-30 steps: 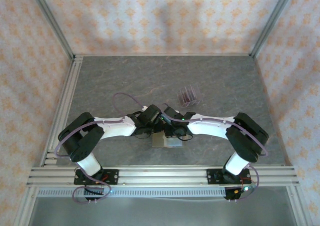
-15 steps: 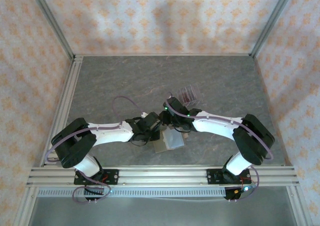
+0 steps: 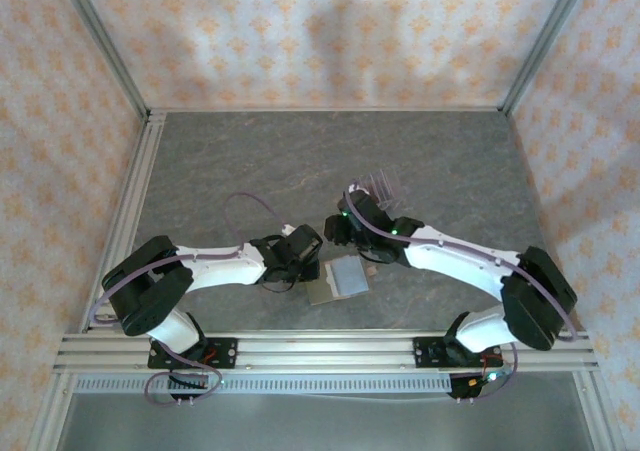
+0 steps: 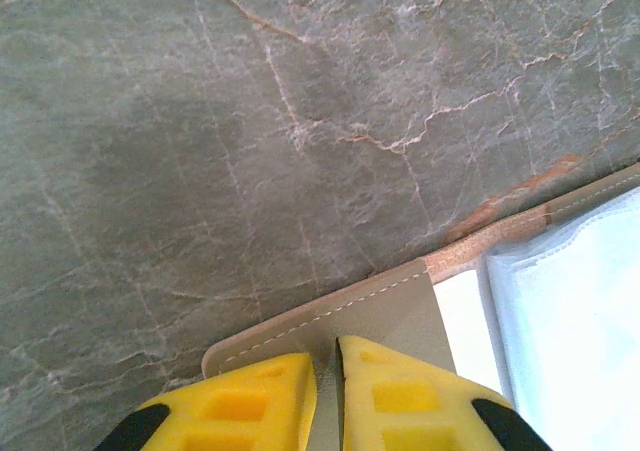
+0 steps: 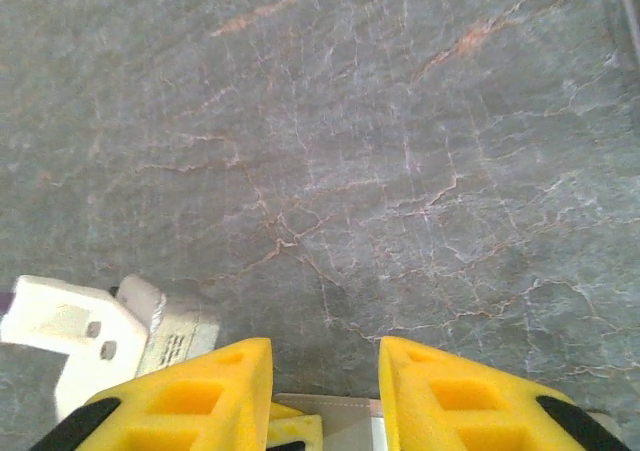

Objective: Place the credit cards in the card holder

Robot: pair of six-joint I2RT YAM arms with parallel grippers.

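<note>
Card holder (image 3: 340,279) open flat; left gripper (image 4: 326,363) pinching its edge; right gripper (image 5: 325,359) parted.

Soft, even light — blurred shadows on the back wall (image 3: 340,26); the card holder (image 4: 560,311) glares pale.

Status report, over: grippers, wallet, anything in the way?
Left gripper shut on wallet edge. Right gripper open, empty, above table. Wallet lies open. Clear stand just beyond it.

The right tool (image 5: 325,361) hangs over the grey veined worktop (image 5: 400,121), its yellow fingers (image 5: 200,391) apart with bare stone showing between them. A white bracket (image 5: 60,326) sits at lower left.
</note>
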